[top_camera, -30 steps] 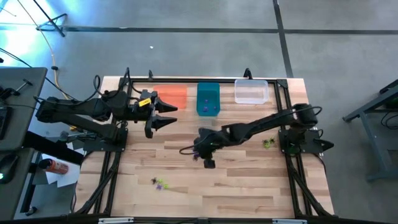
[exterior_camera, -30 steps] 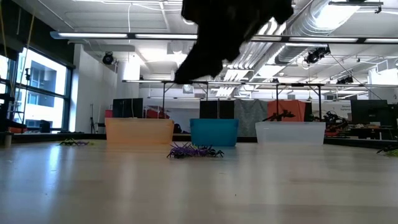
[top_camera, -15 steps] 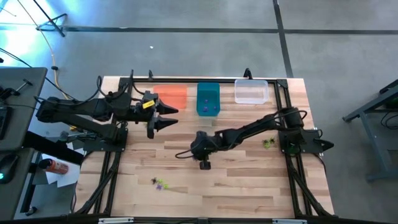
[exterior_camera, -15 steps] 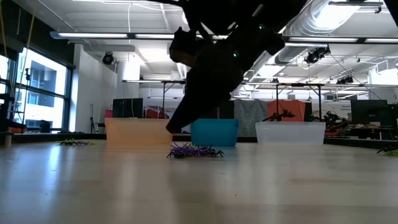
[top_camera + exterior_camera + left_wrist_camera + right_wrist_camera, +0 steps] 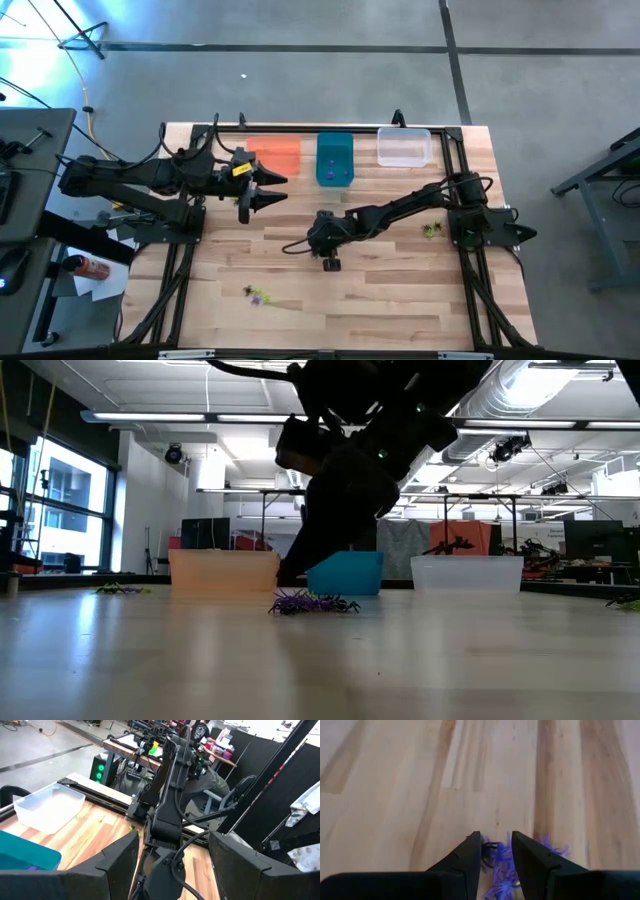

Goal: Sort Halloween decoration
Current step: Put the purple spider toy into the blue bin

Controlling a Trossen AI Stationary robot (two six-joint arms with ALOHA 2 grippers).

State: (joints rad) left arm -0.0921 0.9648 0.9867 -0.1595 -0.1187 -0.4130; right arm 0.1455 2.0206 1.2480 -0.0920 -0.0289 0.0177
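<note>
A small heap of purple Halloween decoration lies on the wooden table near its middle, with a black piece beside it. My right gripper is slanted down over the heap, open. One finger stands on each side of a purple piece. In the low view it hangs just behind the heap. My left gripper waits open, raised above the table's far left, in front of the orange bin. My right gripper has a purple piece lying on the table between its two fingers, which slant down from the table's right. I cannot tell whether either finger touches it.
Orange, teal and clear bins stand in a row at the far edge; the teal one holds purple pieces. More pieces lie near the front left and by the right arm's base.
My right gripper has come down toward the purple heap and now hangs just above the table. The heap has not moved.
</note>
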